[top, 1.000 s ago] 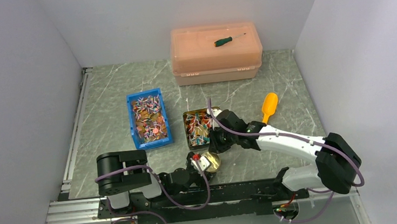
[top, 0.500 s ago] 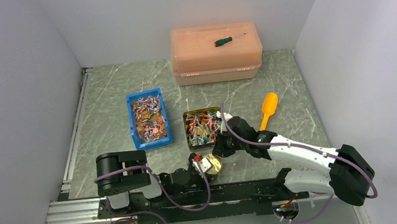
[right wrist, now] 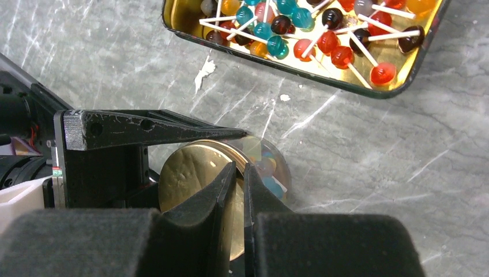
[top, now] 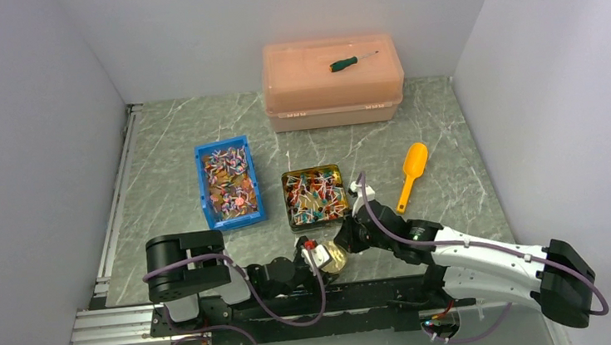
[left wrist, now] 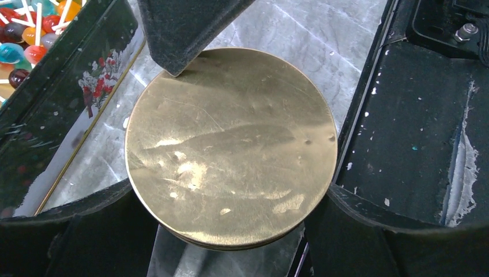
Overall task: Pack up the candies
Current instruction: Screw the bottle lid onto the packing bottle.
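Just nearside of the black rectangular tin (left wrist: 69,104) heaped with candies (right wrist: 300,34), a round gold-lidded jar (left wrist: 230,133) sits clamped across its width in the left end effector (left wrist: 228,202) — the right end effector (right wrist: 239,179) pinches its rim on the side facing that tin.

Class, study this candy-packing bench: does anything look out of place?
Yes: a green-handled screwdriver lies on top of the orange box at the back, a tool with no obvious part in packing sweets. The candies look contained; none appear spilled.

Many candies (top: 227,167), uncounted; one bin (top: 202,190), tin (top: 286,203), scoop (top: 411,171), screwdriver (top: 345,63), box (top: 312,97) and jar (top: 335,257)
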Controlling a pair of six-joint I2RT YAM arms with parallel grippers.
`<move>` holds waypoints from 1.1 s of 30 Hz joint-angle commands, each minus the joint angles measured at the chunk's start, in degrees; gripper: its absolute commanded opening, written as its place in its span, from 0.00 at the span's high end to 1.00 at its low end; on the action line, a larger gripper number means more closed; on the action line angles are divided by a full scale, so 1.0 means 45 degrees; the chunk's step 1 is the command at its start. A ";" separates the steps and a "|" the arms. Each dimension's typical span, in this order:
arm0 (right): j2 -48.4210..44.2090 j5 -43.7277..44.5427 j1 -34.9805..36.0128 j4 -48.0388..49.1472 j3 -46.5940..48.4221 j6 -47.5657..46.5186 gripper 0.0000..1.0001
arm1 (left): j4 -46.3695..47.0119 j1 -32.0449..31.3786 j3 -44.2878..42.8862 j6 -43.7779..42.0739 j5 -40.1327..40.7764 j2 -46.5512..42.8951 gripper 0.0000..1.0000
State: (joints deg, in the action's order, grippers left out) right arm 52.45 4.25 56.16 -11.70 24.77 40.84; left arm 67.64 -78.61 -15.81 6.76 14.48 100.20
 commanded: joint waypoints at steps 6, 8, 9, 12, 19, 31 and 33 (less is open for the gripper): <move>-0.1549 -0.2293 0.1303 -0.2975 -0.1071 0.2322 0.89 | -0.0659 0.1421 -0.0464 0.0137 0.2250 -0.0153 0.83; -0.1834 -0.2292 0.1392 -0.3068 -0.1137 0.2512 0.89 | -0.0712 0.1531 -0.0484 0.0128 0.2236 -0.0158 0.83; -0.1965 -0.2275 0.1431 -0.3122 -0.1165 0.2583 0.89 | -0.0741 0.1575 -0.0489 0.0119 0.2232 -0.0175 0.83; -0.2296 -0.2183 0.1522 -0.3344 -0.1208 0.2717 0.89 | -0.0829 0.1702 -0.0490 0.0053 0.2195 -0.0215 0.83; -0.2630 -0.1875 0.1533 -0.3923 -0.0846 0.2631 0.88 | -0.0821 0.1804 -0.0334 -0.0068 0.2146 -0.0443 0.83; -0.2164 -0.1179 0.1539 -0.4213 -0.0154 0.2102 0.81 | -0.1374 0.1804 -0.0068 0.0103 0.1210 -0.1718 0.82; -0.2116 -0.1070 0.1536 -0.4271 -0.0027 0.2013 0.81 | -0.1592 0.1804 0.0005 0.0099 0.0979 -0.2038 0.82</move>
State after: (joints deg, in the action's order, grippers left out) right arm 42.81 -1.83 62.94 -30.39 21.50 51.00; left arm 59.79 -70.57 -16.36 6.72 20.82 94.67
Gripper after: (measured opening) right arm 0.187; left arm 0.820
